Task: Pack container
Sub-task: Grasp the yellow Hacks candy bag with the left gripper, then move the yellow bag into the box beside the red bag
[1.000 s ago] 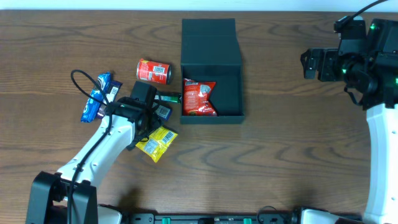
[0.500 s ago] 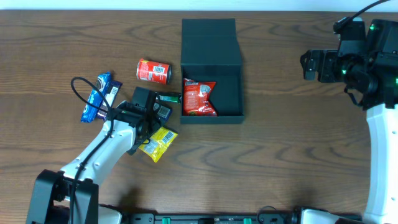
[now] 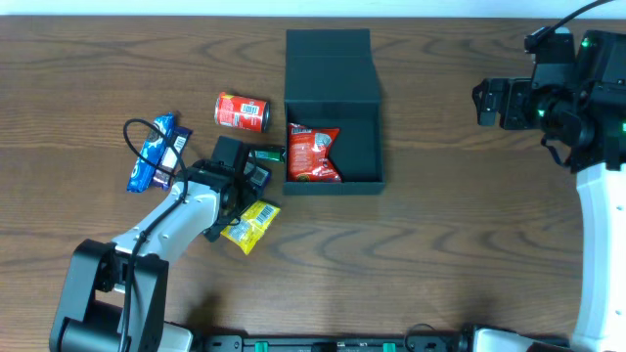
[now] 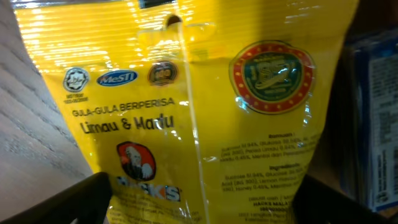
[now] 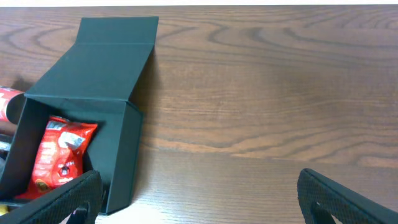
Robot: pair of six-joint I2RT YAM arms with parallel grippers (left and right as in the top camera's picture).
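Hovering over the yellow packet [image 4: 186, 93], the left claw [image 4: 202, 202] is gaping empty, the right claw [image 5: 199, 199] idling released. Clamping down, then carrying to the container [image 3: 360, 147], is looking next.

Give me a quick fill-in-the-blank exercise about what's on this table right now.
1. The container holds one ____ snack packet.
2. The left tool hovers over a ____ candy packet.
3. The right tool is ____ and holds nothing.

Missing words: red, yellow, open.
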